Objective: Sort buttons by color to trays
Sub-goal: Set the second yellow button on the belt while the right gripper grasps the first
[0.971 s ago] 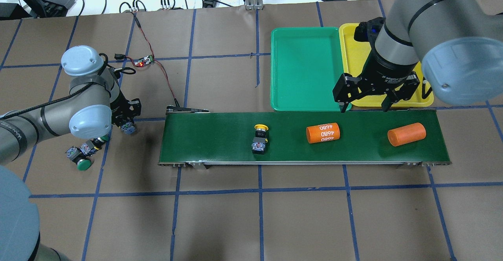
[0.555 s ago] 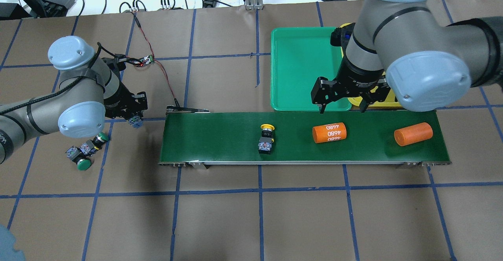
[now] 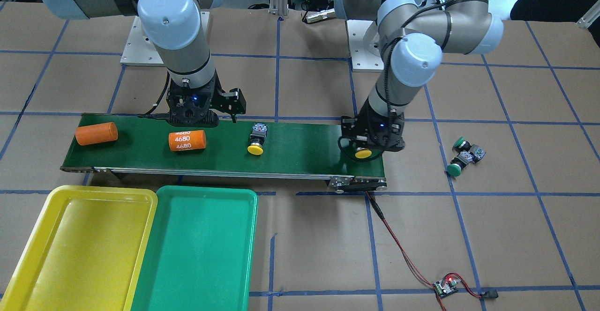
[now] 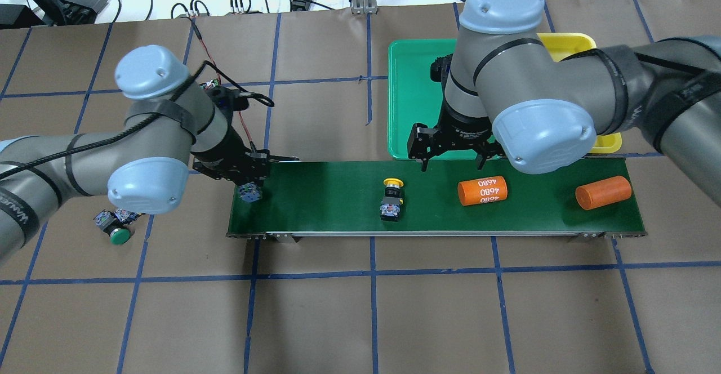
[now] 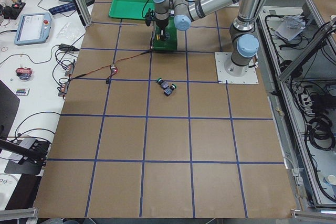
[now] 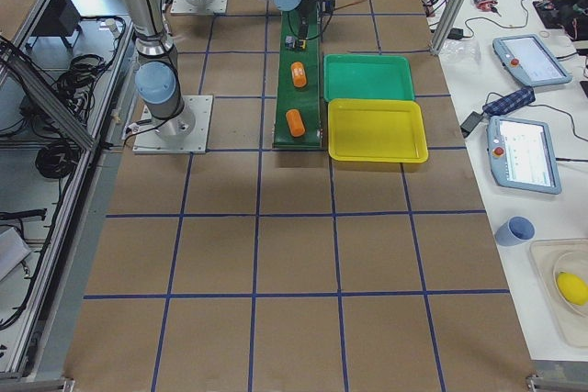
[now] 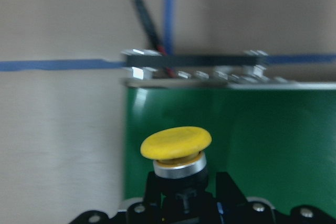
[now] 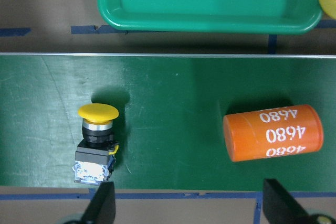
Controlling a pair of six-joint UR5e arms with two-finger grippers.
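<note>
The left gripper [image 3: 371,143] is clamped on the held yellow button [image 3: 363,152], cap pointing away from the robot, just inside the end edge of the belt [image 4: 326,194]. The right gripper [image 4: 452,160] hangs over the belt's far edge, its fingers [image 8: 102,208] spread wide with nothing between them. The loose yellow button [image 4: 392,198] lies just outside one finger, and one of two orange cylinders [image 4: 483,190] lies between them. A long stretch of belt separates the two yellow buttons. Two green buttons [image 3: 461,157] touch on the table [image 3: 515,208] beyond the belt's end. The yellow tray [image 3: 28,236] and green tray [image 3: 197,255] sit side by side along the belt.
</note>
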